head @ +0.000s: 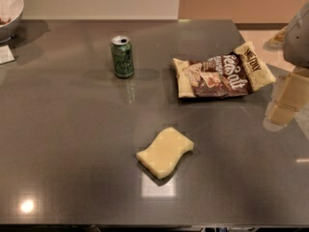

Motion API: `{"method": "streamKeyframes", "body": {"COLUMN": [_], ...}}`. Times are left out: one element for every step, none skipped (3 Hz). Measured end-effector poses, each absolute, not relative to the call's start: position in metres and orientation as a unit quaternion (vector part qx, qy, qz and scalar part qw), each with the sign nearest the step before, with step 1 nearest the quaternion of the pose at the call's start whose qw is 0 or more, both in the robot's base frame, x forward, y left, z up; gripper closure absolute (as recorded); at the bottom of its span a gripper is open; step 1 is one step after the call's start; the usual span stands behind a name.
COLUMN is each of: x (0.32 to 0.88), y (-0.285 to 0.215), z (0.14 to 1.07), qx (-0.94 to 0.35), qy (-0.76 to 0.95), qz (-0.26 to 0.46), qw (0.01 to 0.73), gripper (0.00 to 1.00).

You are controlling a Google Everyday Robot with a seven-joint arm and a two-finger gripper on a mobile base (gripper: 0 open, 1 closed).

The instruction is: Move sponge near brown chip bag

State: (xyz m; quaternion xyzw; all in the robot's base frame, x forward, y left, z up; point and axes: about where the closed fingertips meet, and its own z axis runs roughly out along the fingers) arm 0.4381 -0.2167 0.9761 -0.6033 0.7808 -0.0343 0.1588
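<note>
The pale yellow sponge lies flat on the grey table, near the front middle. The brown chip bag lies flat further back and to the right, with cream-yellow ends and white script. The gripper hangs at the right edge of the view, above the table, right of the bag and well to the right of the sponge. Its blocky cream fingers hold nothing that I can see.
A green soda can stands upright at the back, left of the chip bag. A white bowl and a white card sit at the far left corner. The table's right edge runs diagonally behind the gripper.
</note>
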Motion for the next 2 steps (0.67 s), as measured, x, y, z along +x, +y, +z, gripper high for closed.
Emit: {"method": "streamKeyframes", "body": {"x": [0.438, 0.444], "y": [-0.217, -0.202], "z": [0.976, 0.976], "qx": [-0.603, -0.62], "qy": [0.781, 0.767], "qz": [-0.034, -0.027], "qw": [0.159, 0.166], "gripper": [0.0, 0.0]}}
